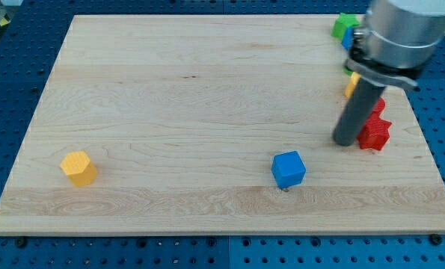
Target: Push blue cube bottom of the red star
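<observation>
Blue cube (pixel 289 169) sits near board's bottom edge, right of centre. Red star (pixel 374 133) by right edge, well apart. My tip (pixel 345 142) just left of star, touching nothing. No hand: bare rod, nothing held. You're at approach step. Next: bring tip to cube's left, shove rightward until below star.

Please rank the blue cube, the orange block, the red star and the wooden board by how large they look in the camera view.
1. wooden board, by far the largest.
2. blue cube and orange block: they look alike, so I will not rank them.
3. red star: looks slightly smaller, but the rod partly hides it, so this is unsure.
</observation>
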